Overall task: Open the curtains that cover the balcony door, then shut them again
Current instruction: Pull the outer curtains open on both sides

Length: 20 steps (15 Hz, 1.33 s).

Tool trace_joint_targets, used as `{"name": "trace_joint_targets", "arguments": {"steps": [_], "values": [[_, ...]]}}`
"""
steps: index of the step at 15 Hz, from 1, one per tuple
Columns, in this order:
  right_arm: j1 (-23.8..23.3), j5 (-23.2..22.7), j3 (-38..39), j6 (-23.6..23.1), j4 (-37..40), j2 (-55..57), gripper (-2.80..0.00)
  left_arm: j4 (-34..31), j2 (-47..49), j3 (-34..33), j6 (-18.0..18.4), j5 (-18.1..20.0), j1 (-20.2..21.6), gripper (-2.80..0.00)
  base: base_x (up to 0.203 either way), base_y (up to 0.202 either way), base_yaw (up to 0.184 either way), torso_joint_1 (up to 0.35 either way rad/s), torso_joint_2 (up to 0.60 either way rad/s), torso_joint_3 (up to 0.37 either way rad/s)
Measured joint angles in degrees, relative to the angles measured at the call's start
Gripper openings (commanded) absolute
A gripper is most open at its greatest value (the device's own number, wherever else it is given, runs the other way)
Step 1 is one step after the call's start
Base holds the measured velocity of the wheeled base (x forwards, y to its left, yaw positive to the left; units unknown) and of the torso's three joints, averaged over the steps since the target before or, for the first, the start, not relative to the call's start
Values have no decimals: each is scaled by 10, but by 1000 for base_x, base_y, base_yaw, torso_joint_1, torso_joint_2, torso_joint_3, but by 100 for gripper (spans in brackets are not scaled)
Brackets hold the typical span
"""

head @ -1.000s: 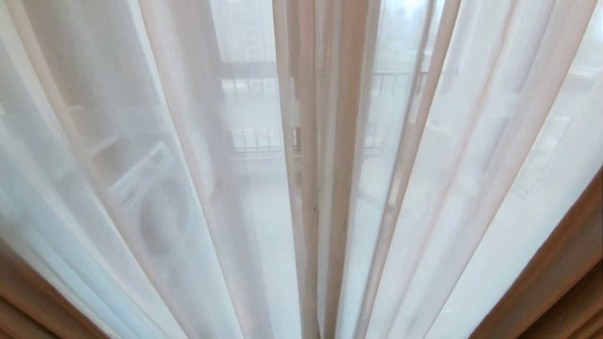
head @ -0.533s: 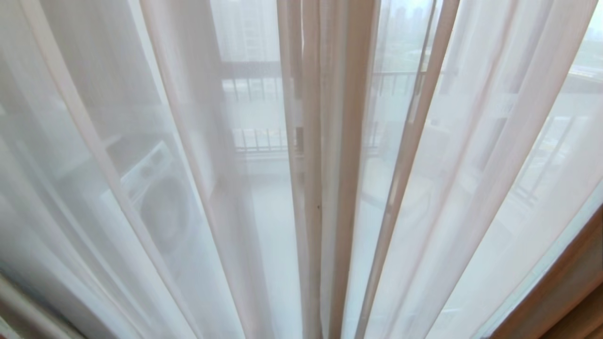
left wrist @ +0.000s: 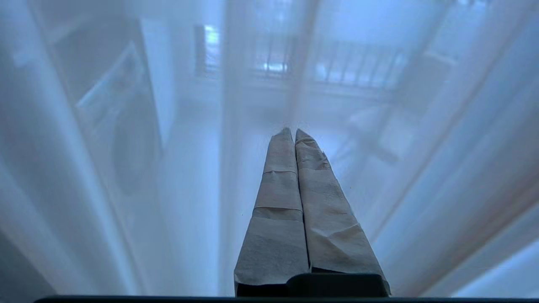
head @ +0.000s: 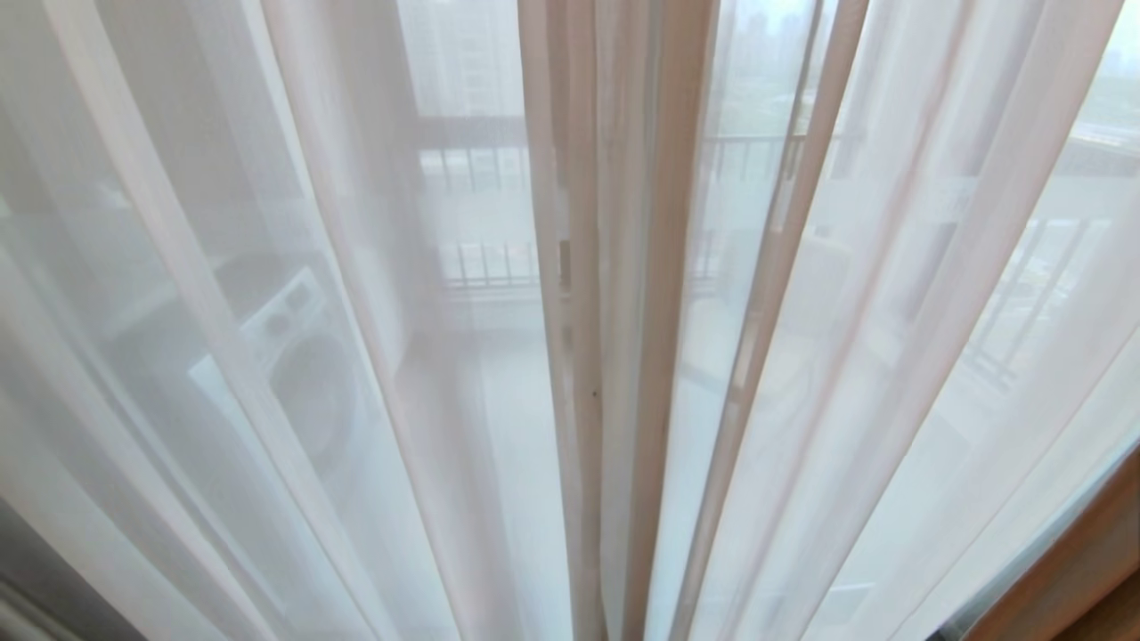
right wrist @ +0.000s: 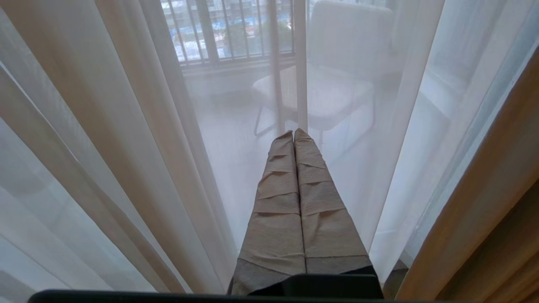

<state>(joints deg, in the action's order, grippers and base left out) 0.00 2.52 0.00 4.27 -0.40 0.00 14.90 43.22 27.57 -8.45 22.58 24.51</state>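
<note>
head view: i see white sheers (head: 570, 356) hanging pleated across everything, a washing machine (head: 303, 374) at 9 o'clock and a balcony railing (head: 485, 263) near 12 dim behind them; a brown drape edge (head: 1060, 570) at 4 o'clock.

left wrist view: left gripper (left wrist: 291, 134), paper-wrapped fingers pressed together, empty, before the sheers.

right wrist view: right gripper (right wrist: 293, 134) pressed together too, holding nothing; a chair (right wrist: 320, 88) beyond at 12.
</note>
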Motion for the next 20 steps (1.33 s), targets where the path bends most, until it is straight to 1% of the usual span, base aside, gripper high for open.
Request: {"name": "trace_joint_targets", "arguments": {"steps": [2, 3, 4, 5, 6, 8, 12, 15, 20], "values": [[0, 0, 0, 0, 0, 0, -280, -55, -28, -26, 28, -79, -114, -280, 0, 0, 0, 0, 0, 0], [0, 0, 0, 0, 0, 0, -280, -81, -53, -47, 36, -118, -153, -280, 0, 0, 0, 0, 0, 0], [0, 0, 0, 0, 0, 0, -280, -100, -81, -71, 40, -149, -175, -280, 0, 0, 0, 0, 0, 0], [0, 0, 0, 0, 0, 0, -280, -111, -112, -100, 44, -169, -190, -280, 0, 0, 0, 0, 0, 0], [0, 0, 0, 0, 0, 0, -280, -117, -143, -129, 49, -181, -201, -280, 0, 0, 0, 0, 0, 0], [0, 0, 0, 0, 0, 0, -280, -122, -199, -182, 62, -193, -219, -280, 0, 0, 0, 0, 0, 0], [0, 0, 0, 0, 0, 0, -280, -121, -294, -260, 78, -211, -240, -280, 0, 0, 0, 0, 0, 0], [0, 0, 0, 0, 0, 0, -280, -146, -353, -273, 78, -223, -244, -280, 0, 0, 0, 0, 0, 0], [0, 0, 0, 0, 0, 0, -280, -148, -420, -275, 78, -223, -245, -280, 0, 0, 0, 0, 0, 0]]}}
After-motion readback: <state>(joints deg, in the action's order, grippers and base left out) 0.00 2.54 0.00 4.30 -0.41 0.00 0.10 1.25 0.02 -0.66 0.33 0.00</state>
